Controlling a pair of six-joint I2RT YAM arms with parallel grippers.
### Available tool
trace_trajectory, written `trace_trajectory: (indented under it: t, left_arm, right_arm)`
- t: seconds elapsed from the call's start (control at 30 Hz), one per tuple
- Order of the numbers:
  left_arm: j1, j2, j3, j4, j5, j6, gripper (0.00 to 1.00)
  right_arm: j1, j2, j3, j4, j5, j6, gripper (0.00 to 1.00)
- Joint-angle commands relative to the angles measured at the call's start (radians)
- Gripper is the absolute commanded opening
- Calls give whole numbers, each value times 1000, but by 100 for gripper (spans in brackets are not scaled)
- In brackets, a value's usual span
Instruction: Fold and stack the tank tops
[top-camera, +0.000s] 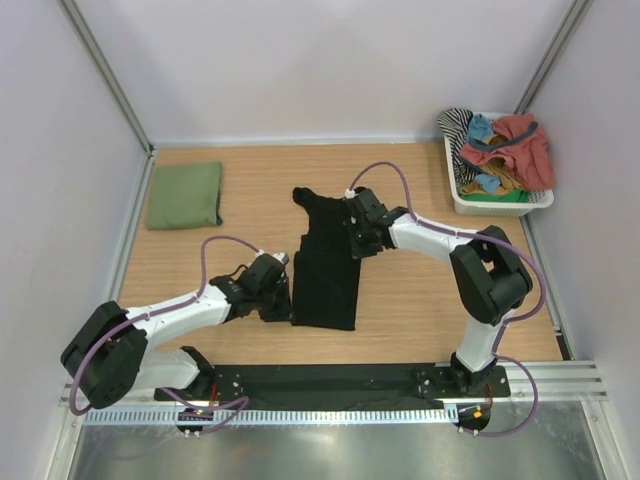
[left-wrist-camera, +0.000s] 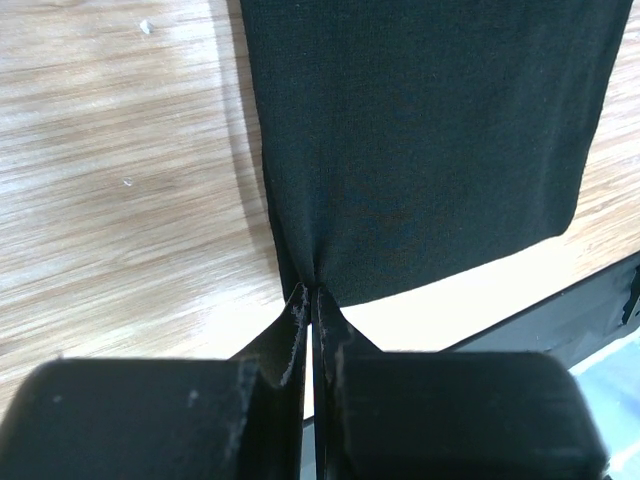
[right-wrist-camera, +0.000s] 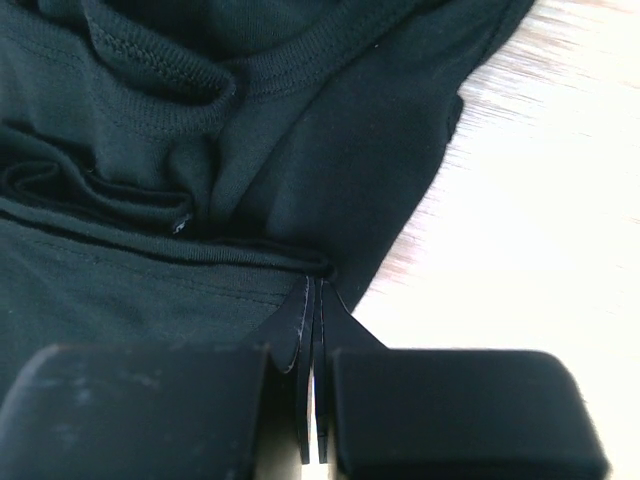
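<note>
- Black tank top (top-camera: 325, 262) lies lengthwise, hem folded up to the middle, straps pointing away.
- Left gripper (left-wrist-camera: 312, 300) pinches a corner of its near folded end.
- Right gripper (right-wrist-camera: 318, 285) pinches its edge near the straps.

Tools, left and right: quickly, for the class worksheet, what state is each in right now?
Left tool: closed, pinching the black tank top near a folded corner.
Right tool: closed, pinching the same top at its edge, higher up.
</note>
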Motion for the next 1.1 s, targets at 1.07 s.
trace_trajectory:
  t: [1.07]
  left_arm:
    - [-62,54,6,-3,-20,-16,2]
  right_arm:
    - [-71,-47,-25,50,4,38,5]
